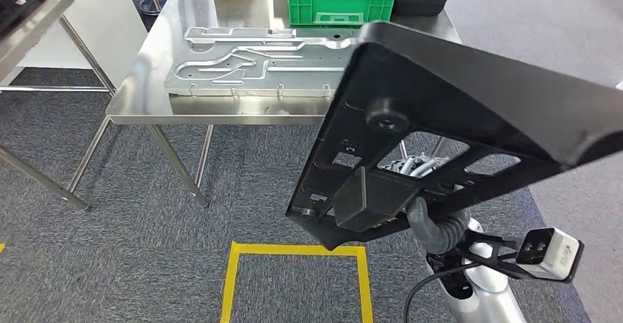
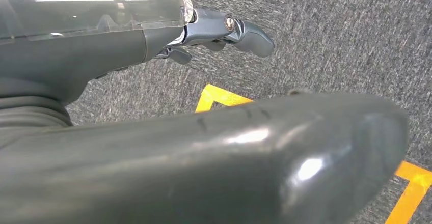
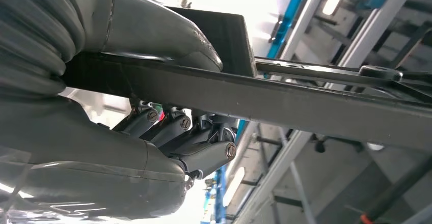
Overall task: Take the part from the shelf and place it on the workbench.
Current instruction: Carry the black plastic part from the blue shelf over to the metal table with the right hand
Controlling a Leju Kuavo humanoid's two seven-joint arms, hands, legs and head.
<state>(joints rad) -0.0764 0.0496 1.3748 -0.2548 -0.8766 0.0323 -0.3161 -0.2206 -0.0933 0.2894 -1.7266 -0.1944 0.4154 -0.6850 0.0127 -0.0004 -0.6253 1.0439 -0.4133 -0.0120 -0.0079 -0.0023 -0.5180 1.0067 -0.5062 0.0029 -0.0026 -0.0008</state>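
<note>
The right arm is reaching up from the lower right of the head view, with its wrist camera point(image 1: 549, 252) sticking out to the side, and the right hand point(image 1: 433, 224) is gripping the black part point(image 1: 470, 110) by its lower edge. In the right wrist view the thick thumb point(image 3: 153, 33) is pressing on one face of the flat part point(image 3: 305, 104) while the darker fingers point(image 3: 204, 155) are curling against the other face, so the hand is closing firmly on it. The part, a flat black frame with cut-out openings, is being held up in the air, tilted, in front of the steel workbench point(image 1: 147, 81) and well above the grey carpet. The left hand point(image 2: 224, 30) is hanging over the carpet near a yellow floor marking point(image 2: 219, 96); its fingers are holding nothing, but how far they are spread I cannot tell. On the workbench a grey metal plate point(image 1: 257, 62) is lying flat, and a green crate point(image 1: 339, 0) is standing behind it.
</note>
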